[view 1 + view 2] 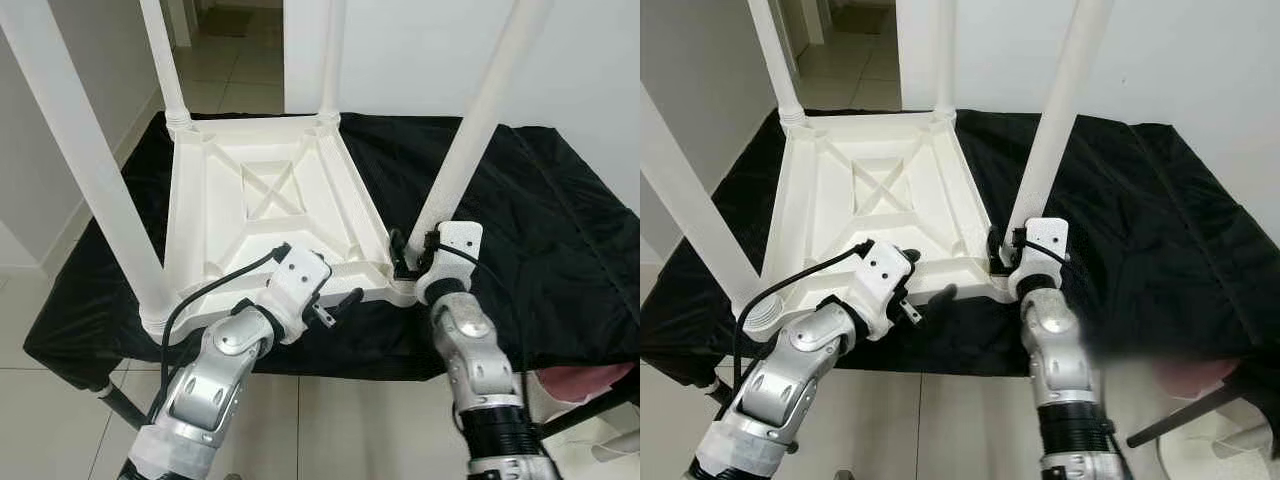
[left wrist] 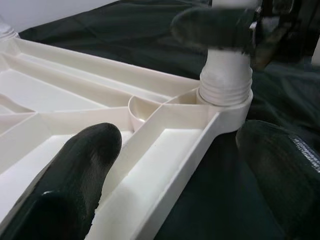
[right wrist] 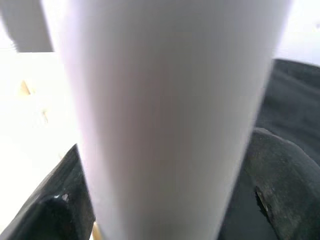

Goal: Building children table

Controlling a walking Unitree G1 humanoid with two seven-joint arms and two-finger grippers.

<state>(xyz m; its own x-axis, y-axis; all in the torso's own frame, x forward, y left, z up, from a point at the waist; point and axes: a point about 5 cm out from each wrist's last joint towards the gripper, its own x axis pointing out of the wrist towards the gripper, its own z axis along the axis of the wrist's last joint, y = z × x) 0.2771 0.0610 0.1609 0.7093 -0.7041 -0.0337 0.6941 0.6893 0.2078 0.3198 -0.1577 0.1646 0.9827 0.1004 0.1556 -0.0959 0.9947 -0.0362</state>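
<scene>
The right hand (image 1: 412, 252) is clamped on the near-right leg (image 1: 478, 120) just above its socket, one black finger on each side of the white tube. The left hand (image 1: 318, 290) has its fingers (image 2: 75, 185) spread apart, straddling the near rim of the upturned white table top (image 1: 270, 205). That top lies underside-up on the black-draped bench (image 1: 560, 210), its four legs rising toward 12 o'clock.
</scene>
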